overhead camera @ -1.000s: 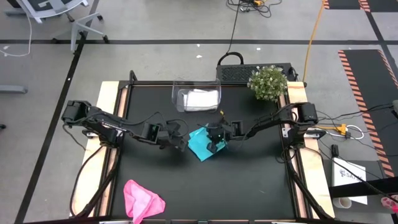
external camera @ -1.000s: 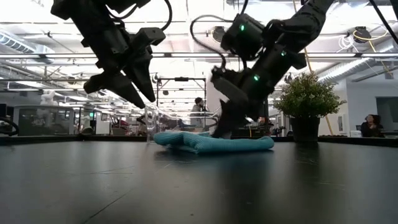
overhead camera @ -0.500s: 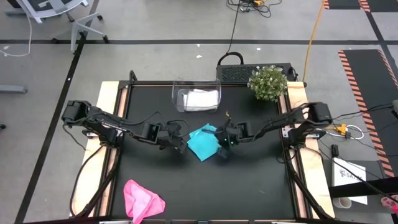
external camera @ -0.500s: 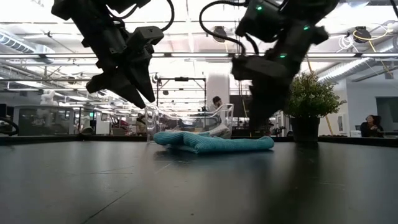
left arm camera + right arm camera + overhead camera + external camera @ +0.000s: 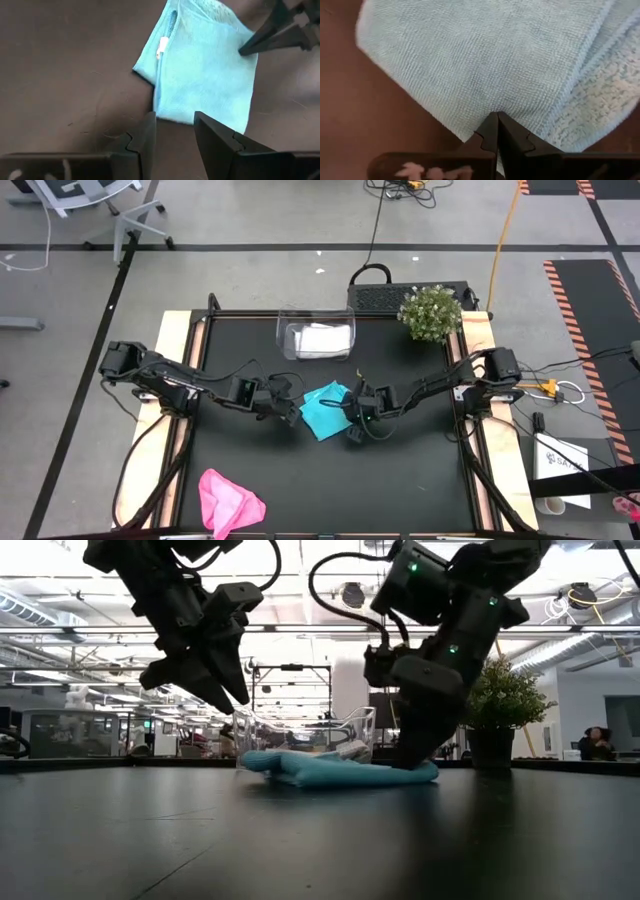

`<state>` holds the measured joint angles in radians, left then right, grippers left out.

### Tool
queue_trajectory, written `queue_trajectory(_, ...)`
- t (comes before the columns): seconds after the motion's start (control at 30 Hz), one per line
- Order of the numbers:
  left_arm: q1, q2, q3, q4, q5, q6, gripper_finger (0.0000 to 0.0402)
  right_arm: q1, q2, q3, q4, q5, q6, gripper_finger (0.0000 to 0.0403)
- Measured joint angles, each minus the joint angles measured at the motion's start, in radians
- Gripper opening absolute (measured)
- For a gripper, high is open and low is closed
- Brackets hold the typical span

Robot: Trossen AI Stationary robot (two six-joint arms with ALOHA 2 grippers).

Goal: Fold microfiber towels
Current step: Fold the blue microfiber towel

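Note:
The teal towel [image 5: 325, 410] lies folded flat on the black table's middle; it also shows in the low view [image 5: 330, 771] and the left wrist view [image 5: 205, 75]. My right gripper [image 5: 353, 430] is shut, its fingertips down on the towel's near right end [image 5: 415, 762]. My left gripper [image 5: 291, 413] is open and empty, just left of the towel and raised above the table [image 5: 232, 700]. The pink towel [image 5: 230, 502] lies crumpled at the near left. The grey-white towel [image 5: 322, 338] lies in the clear tub. My right gripper presses its shut fingertips [image 5: 495, 125] onto the teal towel just inside its near right edge [image 5: 485, 102]. The fingers come slanting down from the table's right side. The towel lies flat on the table. Whether a layer is caught between the fingers, I cannot tell.
A clear plastic tub [image 5: 315, 320] stands at the table's far edge. A potted plant [image 5: 430, 313] stands at the far right corner. Bare black table [image 5: 400, 480] lies near and to the right of the teal towel.
My right gripper has left the teal towel's middle, risen toward the table's right edge, then come down toward the near edge onto the towel's near right end. The towel has stayed where it was.

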<state>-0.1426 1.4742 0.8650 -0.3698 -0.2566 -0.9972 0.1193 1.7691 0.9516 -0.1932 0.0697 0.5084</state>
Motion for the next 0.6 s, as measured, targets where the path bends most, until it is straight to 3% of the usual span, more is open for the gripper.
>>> queue_trajectory(0.23,0.0,0.0,0.0,-0.001,0.101,-0.008,0.0136,0.052,0.01,-0.003,0.135,-0.004,0.113,0.0)
queue_trajectory(0.43,-0.023,0.0,0.0,-0.046,0.232,-0.034,0.0136,0.048,-0.011,-0.003,0.096,0.03,0.106,0.0)
queue_trajectory(0.6,-0.077,0.0,0.0,-0.096,0.224,-0.11,0.0136,0.03,-0.056,-0.003,0.087,0.033,0.044,0.0)
